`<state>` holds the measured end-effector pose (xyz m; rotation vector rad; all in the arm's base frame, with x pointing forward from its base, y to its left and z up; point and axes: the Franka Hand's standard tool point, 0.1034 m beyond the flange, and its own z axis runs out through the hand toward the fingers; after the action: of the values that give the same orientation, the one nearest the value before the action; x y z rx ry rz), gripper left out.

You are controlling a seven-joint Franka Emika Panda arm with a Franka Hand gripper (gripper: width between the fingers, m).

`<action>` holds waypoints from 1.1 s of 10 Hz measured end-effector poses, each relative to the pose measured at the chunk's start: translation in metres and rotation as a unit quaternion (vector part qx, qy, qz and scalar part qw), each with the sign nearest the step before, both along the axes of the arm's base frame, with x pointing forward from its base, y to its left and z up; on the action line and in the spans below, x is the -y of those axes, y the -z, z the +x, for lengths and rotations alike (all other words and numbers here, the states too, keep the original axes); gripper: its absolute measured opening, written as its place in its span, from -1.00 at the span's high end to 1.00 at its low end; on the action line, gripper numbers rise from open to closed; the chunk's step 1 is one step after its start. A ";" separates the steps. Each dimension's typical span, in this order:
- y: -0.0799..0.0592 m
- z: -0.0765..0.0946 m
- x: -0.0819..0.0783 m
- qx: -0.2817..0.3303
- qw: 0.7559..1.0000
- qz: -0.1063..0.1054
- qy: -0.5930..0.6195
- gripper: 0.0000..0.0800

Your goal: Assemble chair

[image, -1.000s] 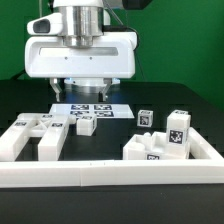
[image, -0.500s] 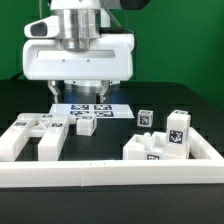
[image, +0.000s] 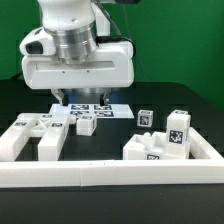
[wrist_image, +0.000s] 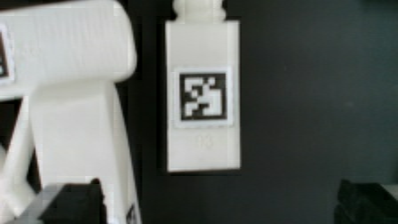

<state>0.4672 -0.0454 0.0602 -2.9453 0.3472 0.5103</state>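
Toward the exterior view's left, the fingers (wrist_image: 71, 205) stand apart, chair bar (wrist_image: 203, 95) between them.

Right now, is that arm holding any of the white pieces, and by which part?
Nothing is held. The jaws stand open and empty above a loose tagged white bar.

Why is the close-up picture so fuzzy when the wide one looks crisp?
Wrist view: soft throughout, the bar and its tag have smeared edges, probably because the camera sits very near them. Exterior view: sharper and evenly lit, the white chair parts standing out against the black table, little glare, any shadows lost on the black.
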 end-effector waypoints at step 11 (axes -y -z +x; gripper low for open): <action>0.015 0.000 0.007 -0.157 0.987 0.043 -0.006 -0.62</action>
<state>0.4669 -0.0528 0.0451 -2.7834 0.3294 0.9681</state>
